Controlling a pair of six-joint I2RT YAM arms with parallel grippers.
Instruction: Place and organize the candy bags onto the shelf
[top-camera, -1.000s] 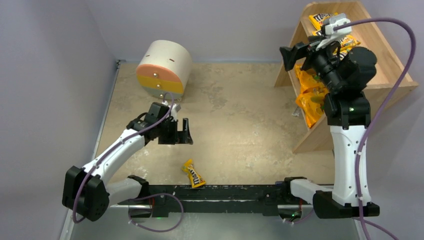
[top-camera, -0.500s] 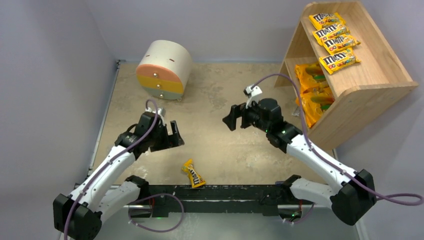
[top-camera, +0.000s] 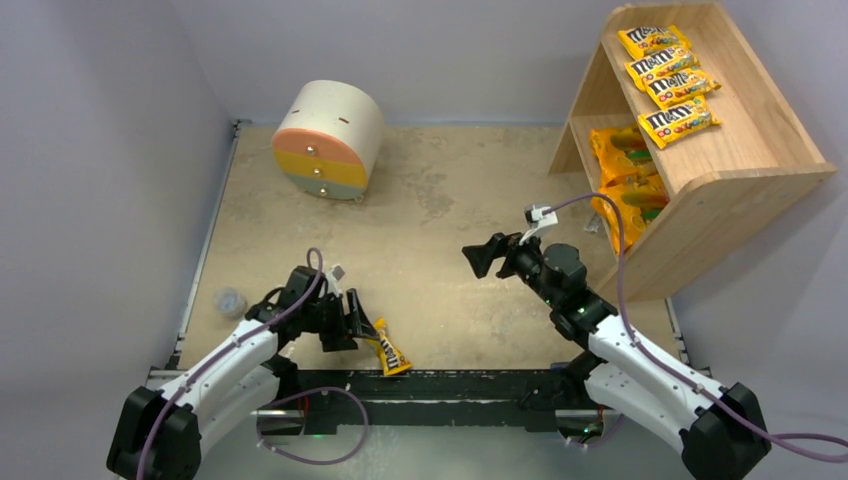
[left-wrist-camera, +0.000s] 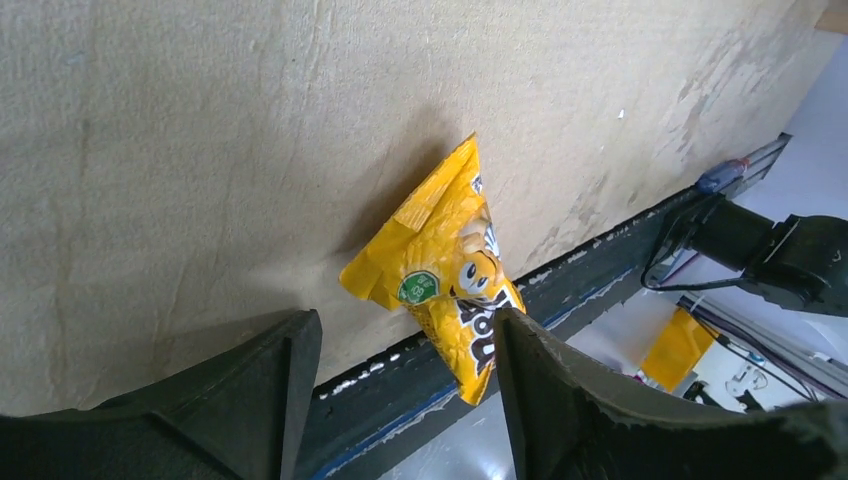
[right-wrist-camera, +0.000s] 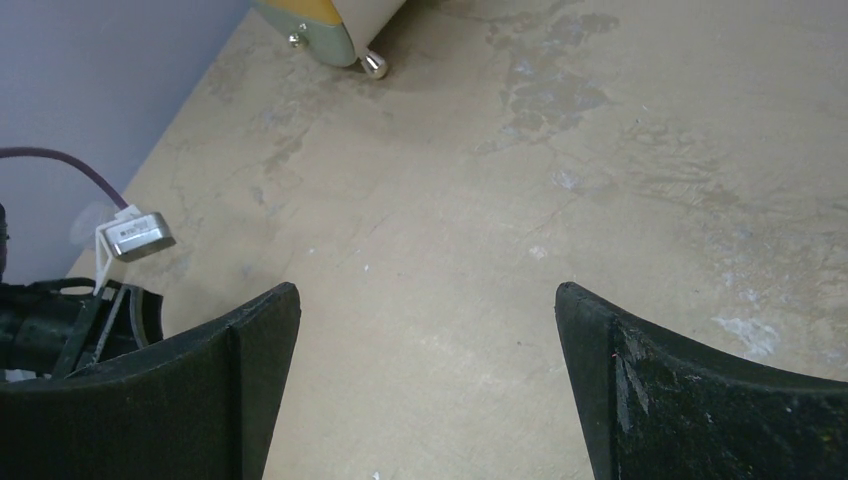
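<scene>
Light, crinkly and probably slippery, the yellow packet (left-wrist-camera: 445, 265) lies at the near edge of the surface (left-wrist-camera: 200, 150), just ahead of the wide-apart left end effector (left-wrist-camera: 405, 340), and is best pinched across its filled middle.

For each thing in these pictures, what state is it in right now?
Loose packet: lying at the table's near edge.
Left gripper: open, just short of the loose packet.
Right gripper: open, empty, over the table.
Four packets: in a row on the top shelf.
Orange bags: on the lower shelf.
Cabinet: drawers shut.
</scene>
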